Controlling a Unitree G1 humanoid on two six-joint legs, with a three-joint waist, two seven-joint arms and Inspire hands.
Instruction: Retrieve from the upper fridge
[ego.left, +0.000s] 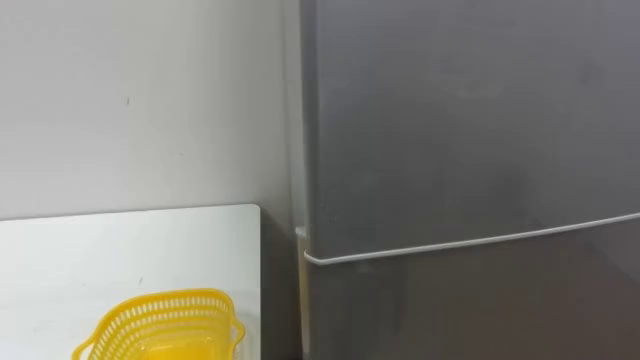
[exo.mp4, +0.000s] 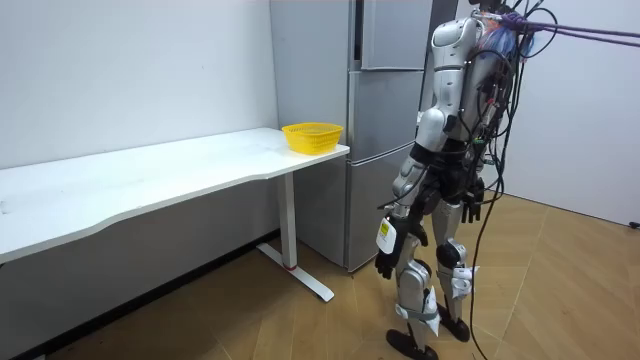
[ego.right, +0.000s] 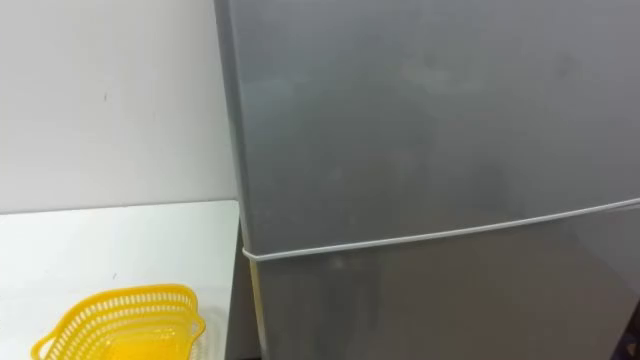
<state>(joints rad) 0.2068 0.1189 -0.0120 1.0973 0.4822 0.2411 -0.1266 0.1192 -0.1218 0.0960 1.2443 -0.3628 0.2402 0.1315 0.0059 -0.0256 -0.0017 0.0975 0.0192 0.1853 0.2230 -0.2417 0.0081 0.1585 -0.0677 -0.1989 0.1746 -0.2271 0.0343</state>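
Up close, the fridge (ego.left: 470, 130) is shut, its top and right edge cut off.
Yellow basket (ego.left: 160, 325) half out of frame on the worktop (ego.left: 130, 250); left hand (exo.mp4: 385, 262) hangs low, grip open.

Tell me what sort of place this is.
Probably a bare indoor test room fitted like a kitchen corner: a tall grey three-door fridge, a long white table against the wall beside it, and a yellow basket on the table's end.

Silver shell, black joints, dark cables, black left hand (exo.mp4: 385, 265).
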